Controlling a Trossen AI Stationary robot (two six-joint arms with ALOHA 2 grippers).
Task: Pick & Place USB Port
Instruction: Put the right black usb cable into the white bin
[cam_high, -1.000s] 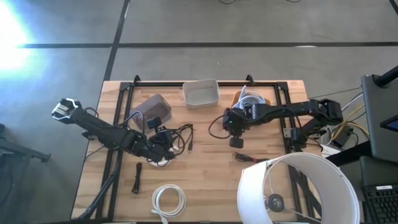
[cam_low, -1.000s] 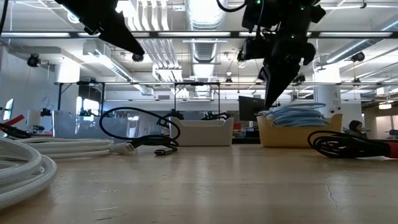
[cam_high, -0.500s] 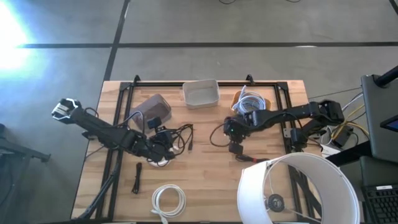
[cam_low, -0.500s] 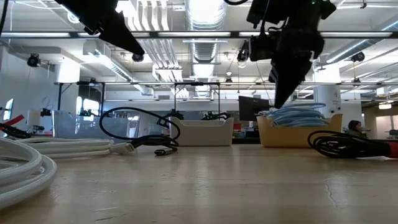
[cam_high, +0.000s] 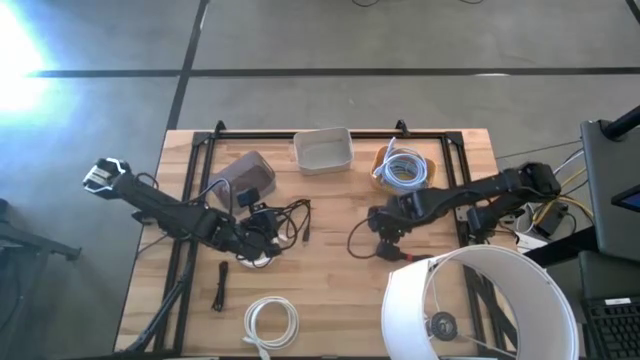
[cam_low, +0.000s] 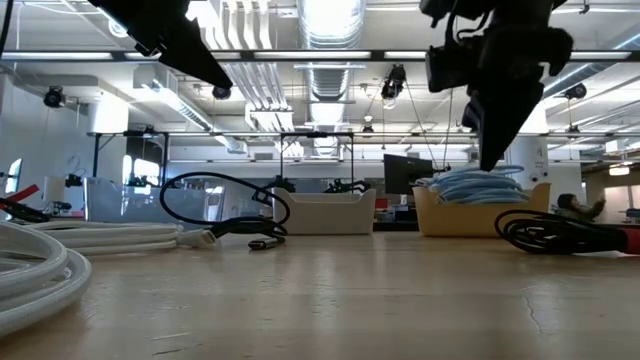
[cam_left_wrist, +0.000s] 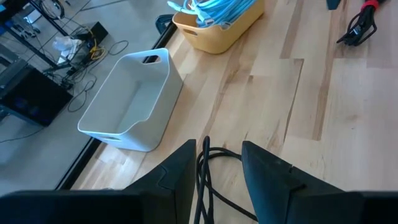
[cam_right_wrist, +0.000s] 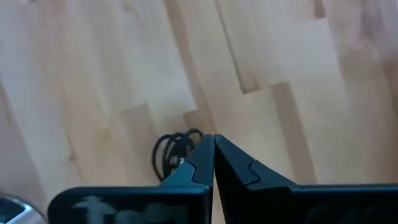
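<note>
Which item here is the USB port, I cannot tell. My left gripper (cam_high: 262, 240) hangs open over a tangle of black cables (cam_high: 288, 218) left of the table's middle. One black cable (cam_left_wrist: 204, 163) runs up between its fingers; I cannot tell whether it touches them. My right gripper (cam_high: 386, 248) is shut on nothing and points down above bare wood right of the middle (cam_low: 490, 160). In its wrist view its fingertips (cam_right_wrist: 213, 142) meet, with a small coil of black cable (cam_right_wrist: 173, 152) on the table just beyond them. It is part of a black cable with a red band.
At the far edge stand a white bin (cam_high: 323, 150) and a yellow bin with blue cables (cam_high: 404, 166). A grey see-through bin stands at the back left. A bundled black cable (cam_high: 220, 286) and a white coiled cable (cam_high: 270, 321) lie near the front edge. A white lampshade (cam_high: 480, 305) covers the near right corner.
My right gripper has gone toward the table's near edge and a little to the right, rolling about its own axis and staying shut.
</note>
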